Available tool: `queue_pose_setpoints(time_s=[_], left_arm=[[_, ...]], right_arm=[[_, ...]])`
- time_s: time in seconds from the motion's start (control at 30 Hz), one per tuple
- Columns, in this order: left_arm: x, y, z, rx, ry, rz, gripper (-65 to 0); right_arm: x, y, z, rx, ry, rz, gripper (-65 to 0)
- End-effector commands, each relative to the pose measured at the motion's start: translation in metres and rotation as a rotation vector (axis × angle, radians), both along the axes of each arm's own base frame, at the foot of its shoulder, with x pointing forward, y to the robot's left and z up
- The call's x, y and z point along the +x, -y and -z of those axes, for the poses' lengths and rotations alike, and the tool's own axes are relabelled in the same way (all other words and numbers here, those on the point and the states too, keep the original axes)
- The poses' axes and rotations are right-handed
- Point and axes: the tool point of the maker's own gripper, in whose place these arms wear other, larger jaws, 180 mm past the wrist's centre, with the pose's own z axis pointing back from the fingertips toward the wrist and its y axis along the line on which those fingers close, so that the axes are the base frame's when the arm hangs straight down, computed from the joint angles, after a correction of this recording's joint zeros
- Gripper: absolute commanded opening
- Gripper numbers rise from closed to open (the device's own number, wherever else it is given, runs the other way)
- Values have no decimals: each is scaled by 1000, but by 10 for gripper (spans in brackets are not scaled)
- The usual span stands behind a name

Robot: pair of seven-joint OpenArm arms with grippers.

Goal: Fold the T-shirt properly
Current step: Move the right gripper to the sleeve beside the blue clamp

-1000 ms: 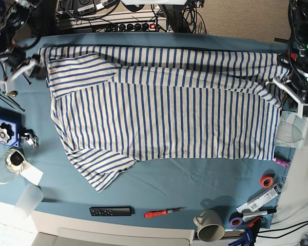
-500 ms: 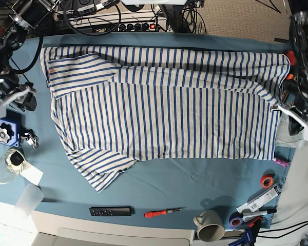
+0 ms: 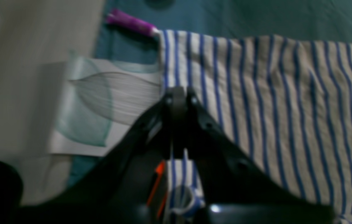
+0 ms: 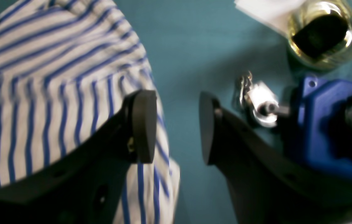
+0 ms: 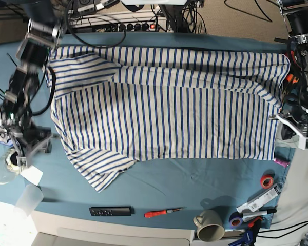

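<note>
The white T-shirt [image 5: 169,113] with thin blue stripes lies spread across the blue table [image 5: 195,179], its upper long edge folded down. My left gripper [image 5: 293,128] hangs shut at the shirt's right hem. In the left wrist view its closed fingertips [image 3: 179,93] hover over the hem edge of the T-shirt [image 3: 288,109], and no cloth shows between them. My right gripper [image 5: 33,144] is at the shirt's left side, near the lower sleeve. In the right wrist view it stands open [image 4: 174,124], one finger over the T-shirt's [image 4: 39,77] edge and the other over bare table.
A blue block with a black knob [image 5: 2,134], a metal clip [image 4: 257,99] and a glass jar [image 5: 10,161] sit left of the shirt. A leaf-print paper [image 3: 101,102] and purple tube [image 5: 281,162] lie at the right. Remote [image 5: 110,210], screwdriver [image 5: 164,212] and mug [image 5: 210,228] line the front.
Both arms have moved toward the table's front along the shirt's side edges, the right from the far corner to the lower sleeve. The shirt has not shifted.
</note>
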Motion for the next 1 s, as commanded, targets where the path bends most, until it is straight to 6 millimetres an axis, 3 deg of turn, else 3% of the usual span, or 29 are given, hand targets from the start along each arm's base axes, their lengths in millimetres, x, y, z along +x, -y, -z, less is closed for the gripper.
queue_pose_setpoints(time_s=[0.0, 0.27, 0.47, 0.6, 0.8, 0.97], left_arm=[[9, -3, -19, 16, 59, 8, -650], [9, 1, -17, 16, 53, 19, -650], [9, 1, -17, 16, 53, 19, -650], [9, 1, -17, 16, 53, 19, -650], [9, 1, -17, 15, 54, 19, -650], [9, 1, -17, 16, 53, 19, -650]], right_arm=[[17, 6, -21, -7, 54, 5, -420], [50, 5, -18, 70, 81, 16, -420], [64, 11, 2, 106, 14, 42, -420], [75, 0, 12, 174, -9, 32, -420], [73, -33, 52, 197, -97, -15, -420], [62, -30, 77, 162, -140, 22, -420]])
